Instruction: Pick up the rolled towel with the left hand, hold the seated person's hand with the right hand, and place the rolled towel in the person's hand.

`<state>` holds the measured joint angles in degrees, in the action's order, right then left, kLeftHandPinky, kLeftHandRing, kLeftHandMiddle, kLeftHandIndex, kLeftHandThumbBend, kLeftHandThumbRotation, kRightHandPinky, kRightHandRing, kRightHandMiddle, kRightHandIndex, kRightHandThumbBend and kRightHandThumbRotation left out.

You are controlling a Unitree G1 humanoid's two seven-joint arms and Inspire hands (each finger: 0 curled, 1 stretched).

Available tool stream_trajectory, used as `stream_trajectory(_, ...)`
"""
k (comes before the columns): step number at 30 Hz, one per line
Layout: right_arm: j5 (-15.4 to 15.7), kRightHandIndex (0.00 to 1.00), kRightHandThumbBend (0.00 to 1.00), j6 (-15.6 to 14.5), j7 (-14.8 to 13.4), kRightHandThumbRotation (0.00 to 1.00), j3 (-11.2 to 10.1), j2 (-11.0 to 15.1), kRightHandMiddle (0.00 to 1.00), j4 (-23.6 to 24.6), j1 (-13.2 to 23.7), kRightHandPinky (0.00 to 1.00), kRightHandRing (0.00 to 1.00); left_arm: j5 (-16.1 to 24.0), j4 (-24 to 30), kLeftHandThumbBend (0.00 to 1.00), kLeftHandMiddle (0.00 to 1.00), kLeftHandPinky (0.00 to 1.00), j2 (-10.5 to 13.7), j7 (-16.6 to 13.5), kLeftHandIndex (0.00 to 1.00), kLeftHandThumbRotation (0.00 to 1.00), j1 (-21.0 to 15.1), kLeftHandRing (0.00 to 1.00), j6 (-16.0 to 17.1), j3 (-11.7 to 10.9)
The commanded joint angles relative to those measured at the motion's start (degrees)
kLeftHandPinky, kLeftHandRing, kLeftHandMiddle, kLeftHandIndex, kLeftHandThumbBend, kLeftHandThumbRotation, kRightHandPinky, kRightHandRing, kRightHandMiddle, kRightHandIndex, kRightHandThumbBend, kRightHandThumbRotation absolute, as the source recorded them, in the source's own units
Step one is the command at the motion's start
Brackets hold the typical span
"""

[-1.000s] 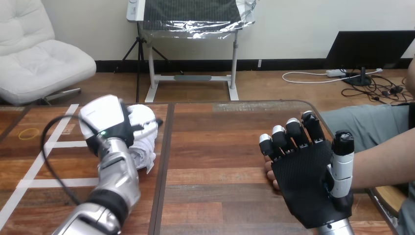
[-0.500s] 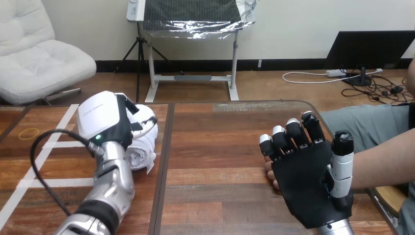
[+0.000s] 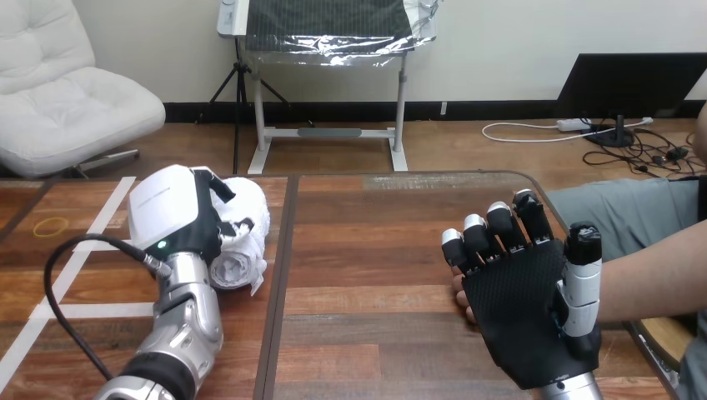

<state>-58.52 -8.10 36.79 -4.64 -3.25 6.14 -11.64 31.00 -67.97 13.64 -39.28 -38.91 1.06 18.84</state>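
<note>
On the left half of the brown wooden table (image 3: 375, 250), near its middle seam, lies the white rolled towel (image 3: 243, 218), one coiled end facing the viewer. The white-shelled left hand (image 3: 177, 210) sits over it from the left, its black fingers (image 3: 223, 227) curled across the top of the roll, so the grasp looks made, though the towel seems to rest on the wood. To do this step well, the hold should close round the roll's middle so the layers do not unwind, then lift straight up before travelling right. Well apart, the black right hand (image 3: 521, 312) stands with palm toward the viewer and fingers straight, clasping nothing; the person's hand (image 3: 458, 293) shows just past its left edge, and whether they touch I cannot tell.
</note>
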Motion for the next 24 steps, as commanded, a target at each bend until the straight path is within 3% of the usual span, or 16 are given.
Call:
stream_trajectory(1, -0.9, 0.43, 0.92, 0.1, 0.8, 0.25, -0.6, -3.2, 0.42, -0.7, 4.1, 0.3, 0.37, 0.0, 0.9, 0.63, 0.34, 0.18, 1.5, -0.5, 0.53, 0.0, -1.7, 0.24, 0.7, -0.5)
stream_trajectory(16, -0.7, 0.43, 0.92, 0.2, 1.3, 0.25, -0.5, -3.1, 0.42, -0.6, 4.0, 0.3, 0.37, 1.1, 1.2, 0.63, 0.28, 0.14, 1.5, 0.2, 0.53, 0.0, -1.6, 0.19, -1.1, 0.6)
stream_trajectory(24, -0.4, 0.43, 0.92, 0.3, 1.6, 0.25, -0.6, -3.0, 0.42, -0.7, 4.3, 0.29, 0.36, 1.8, 1.0, 0.66, 0.27, 0.13, 1.5, -1.7, 0.53, 0.0, -1.8, 0.18, -2.0, 0.9)
